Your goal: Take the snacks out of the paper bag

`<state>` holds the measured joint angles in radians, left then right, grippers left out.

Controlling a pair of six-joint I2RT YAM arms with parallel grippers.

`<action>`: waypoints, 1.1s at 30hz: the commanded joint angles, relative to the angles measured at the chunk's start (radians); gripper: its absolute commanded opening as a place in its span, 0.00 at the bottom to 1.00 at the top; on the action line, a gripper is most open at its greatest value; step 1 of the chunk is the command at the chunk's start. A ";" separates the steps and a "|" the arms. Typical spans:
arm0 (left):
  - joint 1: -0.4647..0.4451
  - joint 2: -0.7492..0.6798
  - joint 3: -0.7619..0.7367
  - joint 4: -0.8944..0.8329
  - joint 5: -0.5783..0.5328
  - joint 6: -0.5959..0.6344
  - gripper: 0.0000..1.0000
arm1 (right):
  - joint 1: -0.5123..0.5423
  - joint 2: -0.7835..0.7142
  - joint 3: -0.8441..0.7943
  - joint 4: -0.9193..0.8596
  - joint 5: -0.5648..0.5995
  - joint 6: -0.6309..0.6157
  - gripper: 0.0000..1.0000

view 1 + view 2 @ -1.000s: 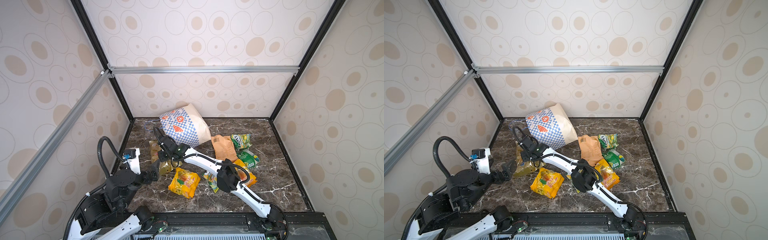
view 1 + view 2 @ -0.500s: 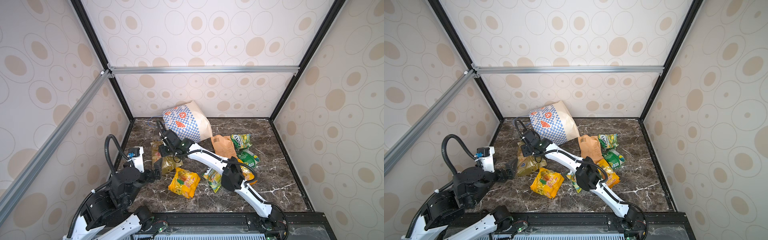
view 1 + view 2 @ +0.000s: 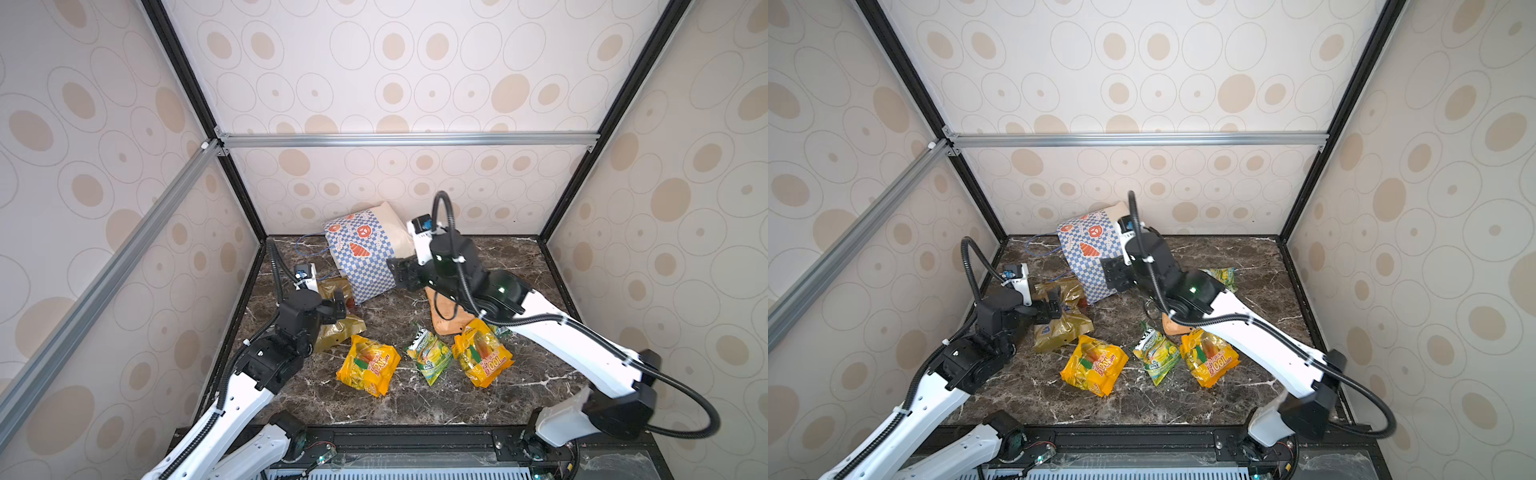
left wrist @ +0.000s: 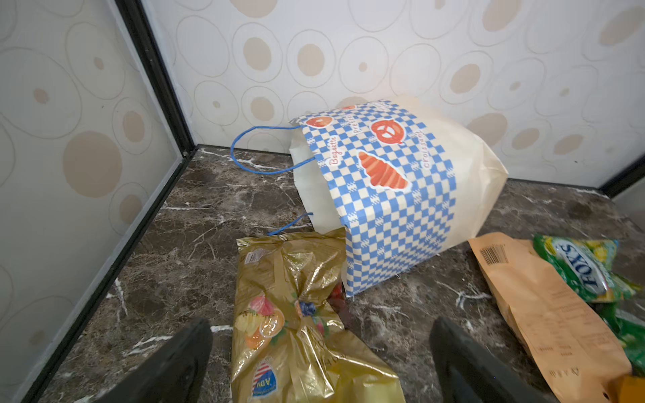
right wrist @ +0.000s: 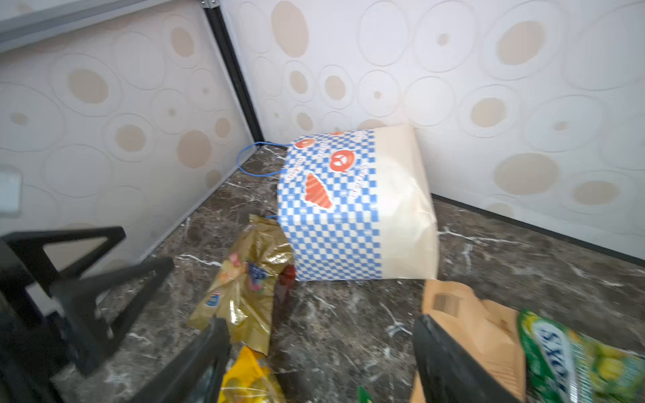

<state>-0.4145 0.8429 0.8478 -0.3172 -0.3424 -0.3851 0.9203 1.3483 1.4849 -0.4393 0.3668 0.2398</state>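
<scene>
The paper bag (image 3: 365,257) lies on its side at the back of the dark marble surface (image 3: 415,403), close to the rear wall. Its mouth is turned toward the left back corner, and its blue cord handles (image 4: 232,153) trail on the stone. The gold-brown foil bag (image 3: 338,330) lies just outside the mouth, one end touching the paper bag's near corner. The left jaws hang high over that foil bag, spread wide; in the left wrist view their fingers (image 4: 174,366) stand on either side of it, clear of the foil. The right jaws are spread as well and hold nothing, hovering high above the table, well clear of the paper bag. Toward the front lie one yellow-orange packet (image 3: 368,368) and a second yellow-orange packet (image 3: 482,359), with a green-yellow packet (image 3: 428,353) between them. The tan-orange pouch (image 3: 446,320) lies partly under the right arm (image 3: 540,324), just beside the second yellow-orange packet. Another green-yellow packet (image 3: 1223,276) shows behind that arm in a top view.
</scene>
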 commanded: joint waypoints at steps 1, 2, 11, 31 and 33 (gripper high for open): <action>0.124 0.044 -0.054 0.200 0.140 -0.007 0.98 | -0.034 -0.175 -0.201 0.052 0.206 -0.029 0.91; 0.158 0.059 -0.080 0.239 0.141 -0.015 0.98 | -0.059 -0.237 -0.268 0.053 0.238 -0.007 0.92; 0.358 0.097 -0.355 0.559 -0.099 -0.113 0.98 | -0.411 -0.588 -0.747 0.105 0.268 0.133 1.00; 0.475 0.509 -0.594 1.367 0.045 0.305 0.98 | -0.888 -0.026 -1.032 0.855 0.192 0.001 1.00; 0.476 0.517 -0.599 1.389 0.123 0.335 0.98 | -0.897 -0.006 -1.029 0.918 0.146 -0.027 1.00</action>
<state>0.0509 1.3540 0.2203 0.9234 -0.3328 -0.1490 0.0357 1.3231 0.4755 0.2401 0.5552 0.2882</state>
